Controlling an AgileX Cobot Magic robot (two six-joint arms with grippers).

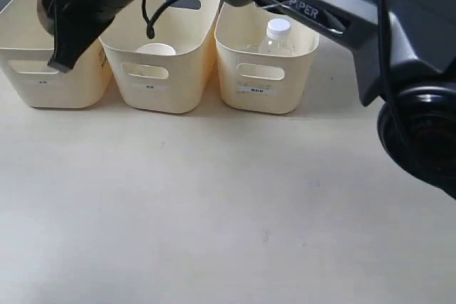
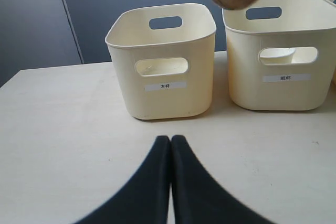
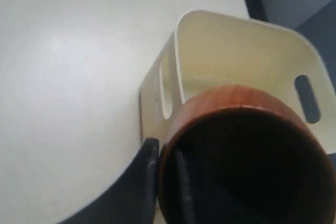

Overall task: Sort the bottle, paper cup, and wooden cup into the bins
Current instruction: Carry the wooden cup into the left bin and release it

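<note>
Above the leftmost bin [image 3: 236, 56], the right gripper [image 3: 168, 182], jaws clamped on the wooden cup [image 3: 236, 150], should centre before releasing.

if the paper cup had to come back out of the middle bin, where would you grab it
By the rim, coming straight down from above. The paper cup stands upright and mouth-up inside the middle bin, whose walls block any side approach; one finger inside the mouth, one outside.
</note>
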